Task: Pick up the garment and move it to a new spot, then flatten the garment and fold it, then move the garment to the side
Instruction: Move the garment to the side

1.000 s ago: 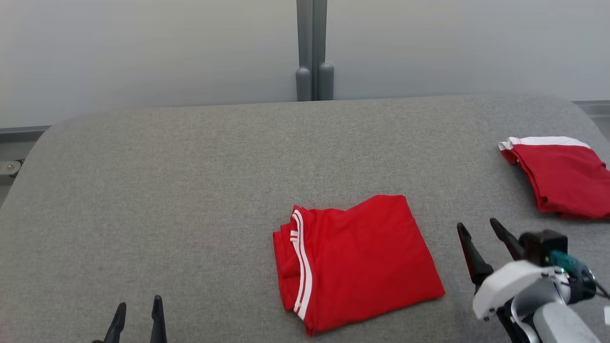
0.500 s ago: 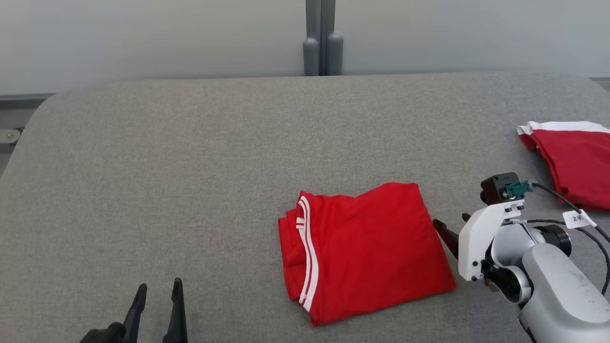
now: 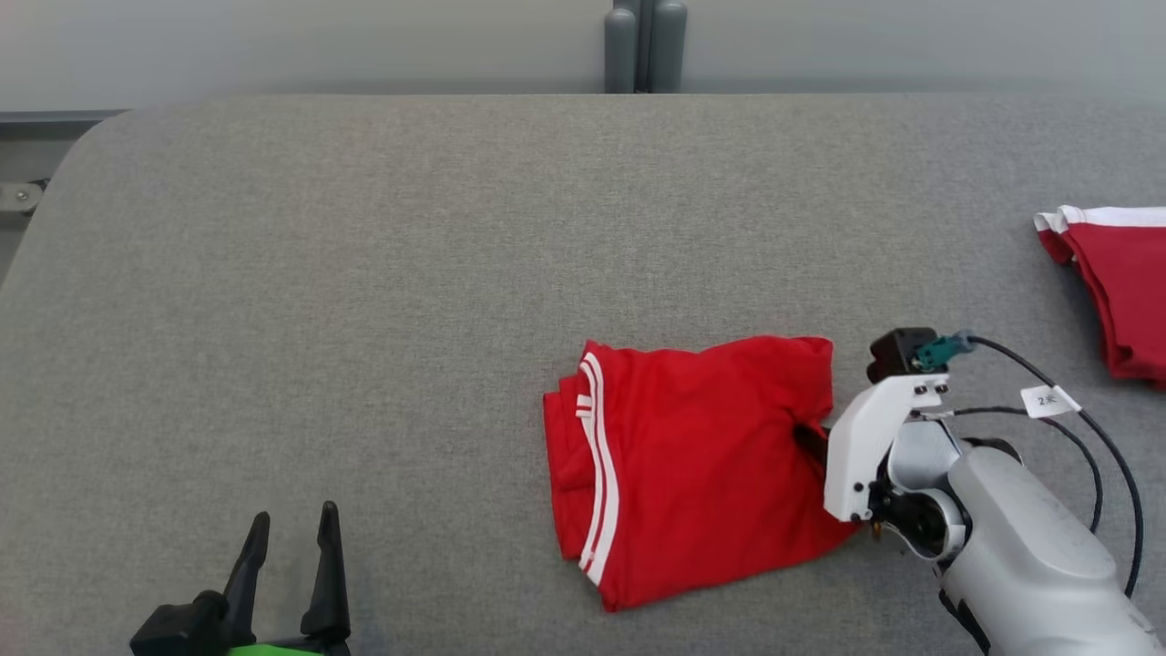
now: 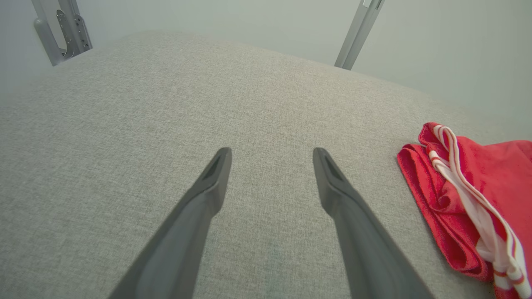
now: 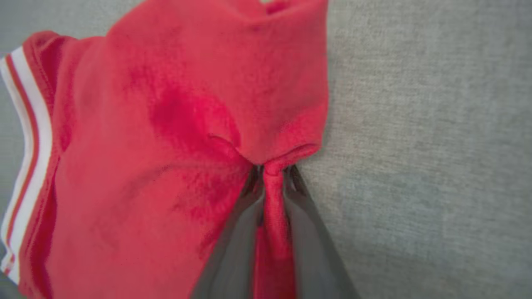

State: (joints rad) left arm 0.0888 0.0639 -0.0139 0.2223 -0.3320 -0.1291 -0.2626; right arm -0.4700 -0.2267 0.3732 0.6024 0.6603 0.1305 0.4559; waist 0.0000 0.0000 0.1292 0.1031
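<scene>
where the grey padded table spreads across the whole head view, the folded red garment lies on it, a little to the right of the middle and nearer to the robot than to the far edge. its white stripes run along its left side, and its right edge is drawn up into a small ridge. the pale right arm reaches in from the lower right corner. a second red garment with a white band lies well apart at the right edge of the table, partly cut off by the view. the left gripper hangs over bare table at the lower left, well apart from the folded garment, with its two dark fingers spread wide and nothing between them. the right gripper is at the garment's right edge; in the right wrist view its fingers stand nearly together with a pinched fold of red cloth between them, so it has hold of the garment. behind the far edge stands a grey post. a black cable with a small white tag loops from the right wrist.
</scene>
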